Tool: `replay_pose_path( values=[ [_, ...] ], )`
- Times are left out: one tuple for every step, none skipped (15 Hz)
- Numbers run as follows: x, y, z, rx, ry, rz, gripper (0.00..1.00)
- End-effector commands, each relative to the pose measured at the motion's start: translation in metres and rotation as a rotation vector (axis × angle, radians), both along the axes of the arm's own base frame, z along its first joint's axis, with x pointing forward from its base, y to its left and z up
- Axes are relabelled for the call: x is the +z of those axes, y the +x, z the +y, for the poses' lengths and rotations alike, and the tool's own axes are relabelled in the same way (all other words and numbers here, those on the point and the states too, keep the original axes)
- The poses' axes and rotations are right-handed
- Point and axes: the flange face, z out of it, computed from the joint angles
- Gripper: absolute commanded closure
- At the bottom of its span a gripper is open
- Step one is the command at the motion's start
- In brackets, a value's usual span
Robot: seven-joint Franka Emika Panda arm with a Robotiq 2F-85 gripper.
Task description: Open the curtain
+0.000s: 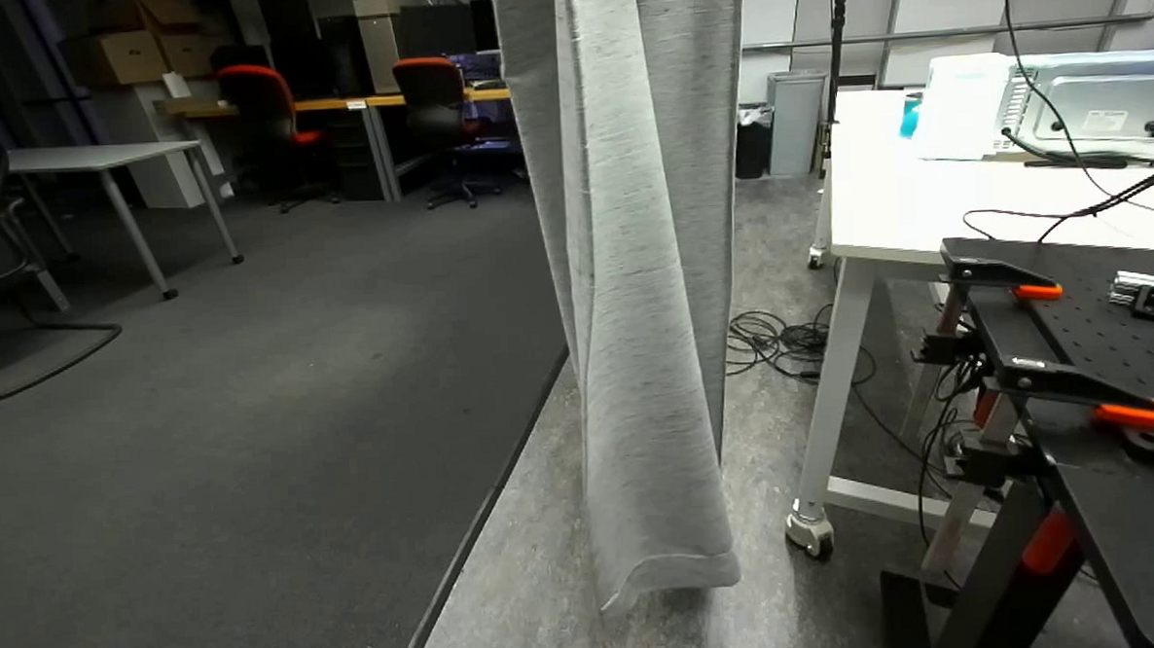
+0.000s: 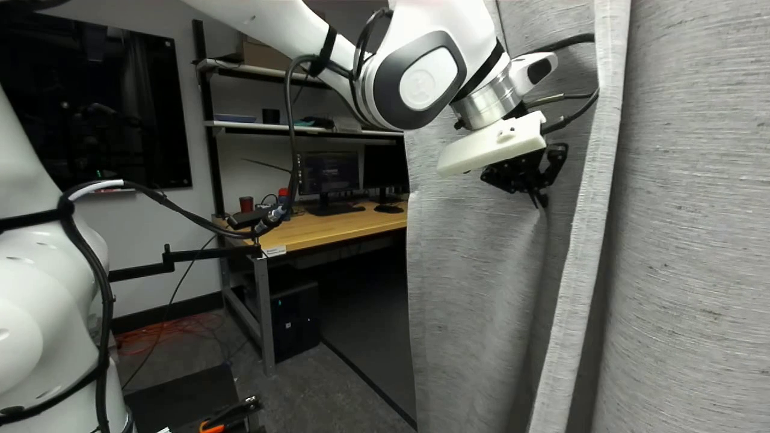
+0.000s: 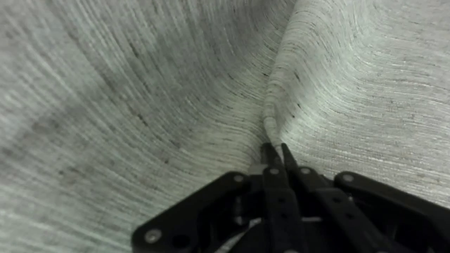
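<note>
Holding the white Panda arm [image 2: 415,66] stretched out and bent, pointing the black Robotiq gripper [image 2: 538,203] down at a slant, pinching its two thin fingers [image 3: 290,162] close together.

curtain [image 1: 639,282]: light grey, fine dark streaks | jaws: black | arm [image 2: 415,87]: white, grey | desk top [image 2: 349,230]: tan

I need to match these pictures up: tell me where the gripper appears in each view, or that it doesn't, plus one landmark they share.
In an exterior view: the gripper is right of centre, in the upper half.
In an exterior view where the curtain hangs near the middle: not in it.
In the wrist view: at the bottom, fingertips just right of centre, pinching a fold.
Shared landmark: the curtain, in all three views.
</note>
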Motion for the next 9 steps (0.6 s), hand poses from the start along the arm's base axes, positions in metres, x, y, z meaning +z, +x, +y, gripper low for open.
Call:
replay_pose_path(
  values=[
    [0.041, -0.037, -0.038, -0.113, 0.03, -0.023, 1.0],
    [0.053, -0.046, -0.05, -0.144, 0.047, -0.021, 1.0],
    [0.068, -0.055, -0.067, -0.17, 0.07, -0.005, 1.0],
    [0.08, -0.061, -0.087, -0.203, 0.083, 0.017, 1.0],
    [0.093, -0.068, -0.11, -0.249, 0.103, 0.035, 1.0],
    [0.103, -0.075, -0.131, -0.293, 0.131, 0.046, 1.0],
    [0.115, -0.084, -0.151, -0.317, 0.162, 0.049, 1.0],
    [0.127, -0.092, -0.172, -0.358, 0.178, 0.044, 1.0],
    [0.138, -0.101, -0.192, -0.389, 0.188, 0.04, 1.0]
  ],
)
